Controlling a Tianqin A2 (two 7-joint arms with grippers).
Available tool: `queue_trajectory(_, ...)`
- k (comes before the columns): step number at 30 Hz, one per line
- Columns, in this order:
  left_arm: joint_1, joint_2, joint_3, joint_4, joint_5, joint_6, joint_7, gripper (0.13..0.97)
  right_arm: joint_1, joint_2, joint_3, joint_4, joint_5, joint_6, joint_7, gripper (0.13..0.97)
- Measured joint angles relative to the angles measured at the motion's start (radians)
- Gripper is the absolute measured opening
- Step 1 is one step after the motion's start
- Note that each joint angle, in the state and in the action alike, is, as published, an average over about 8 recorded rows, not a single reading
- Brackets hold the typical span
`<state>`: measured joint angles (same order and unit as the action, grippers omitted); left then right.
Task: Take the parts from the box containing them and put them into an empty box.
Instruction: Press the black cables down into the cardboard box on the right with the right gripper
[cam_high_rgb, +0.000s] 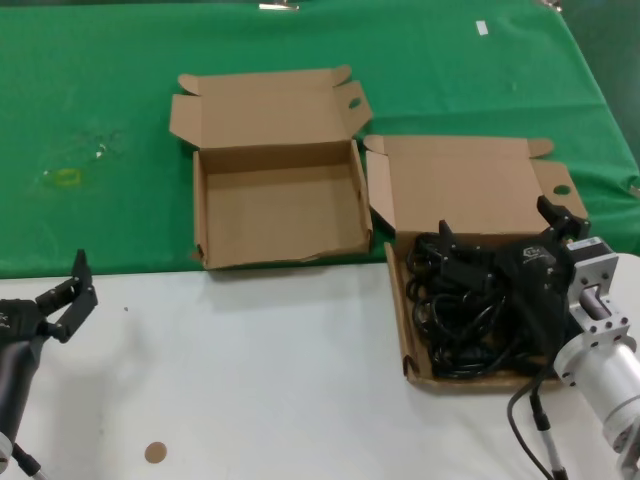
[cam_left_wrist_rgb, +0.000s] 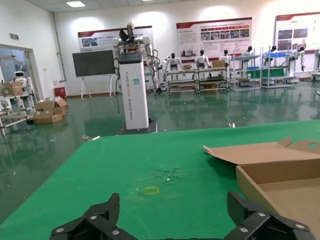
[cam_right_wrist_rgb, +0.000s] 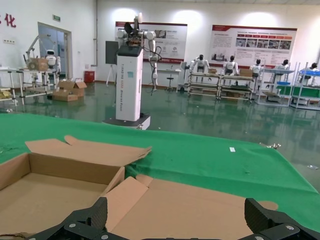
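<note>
1. Black rubbery coiled power cables (cam_high_rgb: 465, 315) lie heaped in the shallow brown cardboard box (cam_high_rgb: 407, 330) at the table's right, lid open.
2. Right gripper (cam_high_rgb: 505, 238) sits low over that heap, fingers spread wide, nothing held.
3. Twin brown box with frayed front edge (cam_high_rgb: 275, 258) sits left of it, bare inside.
4. Left gripper (cam_high_rgb: 72, 290) waits at the table's left, fingers wide.

The right gripper (cam_high_rgb: 500, 238), jaws spread, sits over the cables (cam_high_rgb: 462, 320) in the right-hand box (cam_high_rgb: 408, 340).
</note>
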<state>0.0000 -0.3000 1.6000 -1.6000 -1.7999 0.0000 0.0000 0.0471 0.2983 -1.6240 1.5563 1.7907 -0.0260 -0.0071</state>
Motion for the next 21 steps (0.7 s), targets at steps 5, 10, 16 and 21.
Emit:
queue_trajectory(5, 0.000, 0.000, 0.000, 0.000, 0.000, 0.000, 0.000, 0.702, -0.001, 0.042, -0.028, 0.014, 0.027, 0.024, 0.017, 0.966)
queue_trajectory(10, 0.000, 0.000, 0.000, 0.000, 0.000, 0.000, 0.000, 0.675, 0.002, 0.143, -0.094, 0.042, 0.092, 0.070, 0.028, 0.966)
queue_trajectory(16, 0.000, 0.000, 0.000, 0.000, 0.000, 0.000, 0.000, 0.507, 0.015, 0.312, -0.187, 0.081, 0.166, 0.089, 0.042, 0.966)
queue_trajectory(21, 0.000, 0.000, 0.000, 0.000, 0.000, 0.000, 0.000, 0.410, 0.031, 0.464, -0.235, 0.116, 0.175, 0.032, 0.067, 0.966)
